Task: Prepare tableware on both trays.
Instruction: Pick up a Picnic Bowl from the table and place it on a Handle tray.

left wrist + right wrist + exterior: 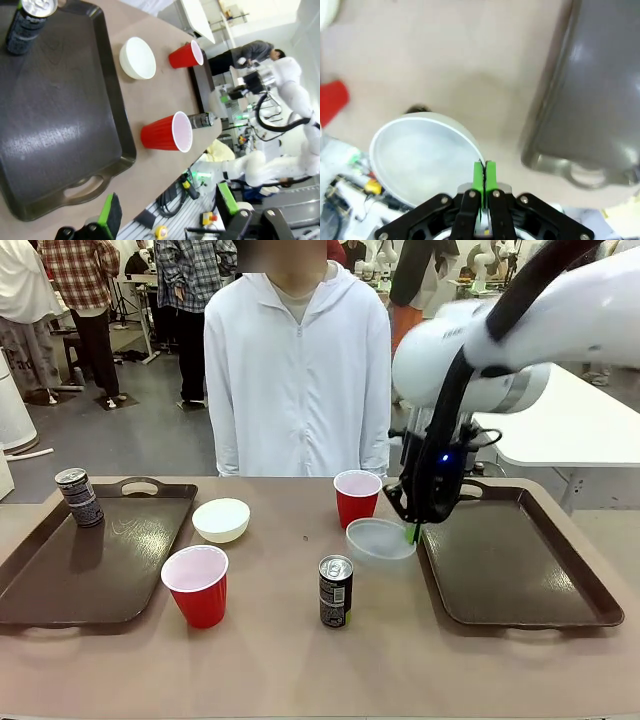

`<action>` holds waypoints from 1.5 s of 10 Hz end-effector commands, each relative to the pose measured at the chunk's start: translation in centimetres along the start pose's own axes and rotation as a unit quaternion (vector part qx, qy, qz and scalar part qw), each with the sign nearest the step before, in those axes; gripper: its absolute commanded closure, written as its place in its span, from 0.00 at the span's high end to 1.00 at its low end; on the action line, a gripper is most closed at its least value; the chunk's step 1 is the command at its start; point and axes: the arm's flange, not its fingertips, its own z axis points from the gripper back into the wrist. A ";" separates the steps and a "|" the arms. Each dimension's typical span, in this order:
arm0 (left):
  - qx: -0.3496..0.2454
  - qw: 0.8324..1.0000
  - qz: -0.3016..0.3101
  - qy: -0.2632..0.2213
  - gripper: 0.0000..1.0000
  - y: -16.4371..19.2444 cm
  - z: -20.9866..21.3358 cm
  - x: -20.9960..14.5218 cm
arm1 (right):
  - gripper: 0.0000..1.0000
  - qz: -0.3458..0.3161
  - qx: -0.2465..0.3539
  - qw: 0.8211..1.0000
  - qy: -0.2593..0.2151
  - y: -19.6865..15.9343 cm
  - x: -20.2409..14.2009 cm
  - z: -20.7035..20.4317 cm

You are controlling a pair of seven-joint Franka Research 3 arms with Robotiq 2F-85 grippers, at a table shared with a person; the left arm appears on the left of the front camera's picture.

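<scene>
My right gripper [413, 531] is shut on the rim of a whitish bowl [378, 539], holding it well above the table beside the left rim of the right tray [520, 570]. In the right wrist view the green pads [479, 176] pinch the bowl [420, 155] at its edge, with the tray [590, 100] alongside. The left tray [90, 570] carries one dark can [78, 497] at its far corner. On the table between the trays are a second bowl [221, 519], two red cups [197, 585] [356, 497] and another can [335, 591]. My left gripper [190, 225] hangs open short of the left tray's [55, 125] near end.
A person in a white hooded jacket [297, 370] stands at the far side of the table, with no hands over it. A white table [570, 425] stands behind on the right. The right tray's floor is bare.
</scene>
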 end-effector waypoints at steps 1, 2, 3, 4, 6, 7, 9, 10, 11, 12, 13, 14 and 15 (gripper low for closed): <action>-0.009 1.000 -0.005 -0.006 1.00 -0.1 0.2 0.0 | 0.00 -0.021 -0.034 0.999 -0.016 0.1 -3.6 3.4; -0.009 1.000 -0.005 -0.006 1.00 -0.1 0.2 0.0 | 0.00 -0.031 -0.035 0.999 -0.020 -1.1 -4.5 4.2; -0.009 1.000 -0.005 -0.006 1.00 -0.1 0.2 0.0 | 0.00 -0.031 -0.033 0.999 -0.021 -3.0 -4.9 4.5; -0.009 1.000 -0.005 -0.006 1.00 -0.1 0.2 0.0 | 0.00 -0.049 -0.038 0.997 -0.035 -6.1 -4.8 4.4; -0.009 1.000 -0.005 -0.006 1.00 -0.1 0.2 0.0 | 0.00 -0.070 -0.038 0.996 -0.044 -12.2 -5.6 4.6; -0.009 1.000 -0.005 -0.006 1.00 -0.1 0.2 0.0 | 0.00 -0.087 -0.035 0.994 -0.056 -15.0 -6.3 4.9; -0.009 1.000 -0.005 -0.006 1.00 -0.1 0.2 0.0 | 0.00 -0.118 -0.029 0.989 -0.084 -19.2 -7.4 5.2; -0.009 1.000 -0.005 -0.006 1.00 -0.1 0.2 0.0 | 0.00 -0.130 -0.026 0.987 -0.096 -20.4 -7.6 5.3; -0.009 1.000 -0.005 -0.006 1.00 -0.1 0.2 0.0 | 0.00 -0.132 -0.026 0.986 -0.098 -20.7 -7.2 5.0; -0.009 1.000 -0.005 -0.006 1.00 -0.1 0.2 0.0 | 0.00 -0.130 -0.036 0.986 -0.100 -20.6 -6.4 4.3; -0.009 1.000 -0.005 -0.006 1.00 -0.1 0.2 0.0 | 0.00 -0.133 -0.045 0.985 -0.097 -20.4 -5.4 3.5; -0.009 1.000 -0.005 -0.006 1.00 -0.1 0.2 0.0 | 0.00 -0.135 -0.048 0.986 -0.091 -20.5 -4.3 2.7; -0.009 1.000 -0.005 -0.006 1.00 -0.1 0.2 0.0 | 0.00 -0.137 -0.053 0.985 -0.088 -20.5 -3.2 1.8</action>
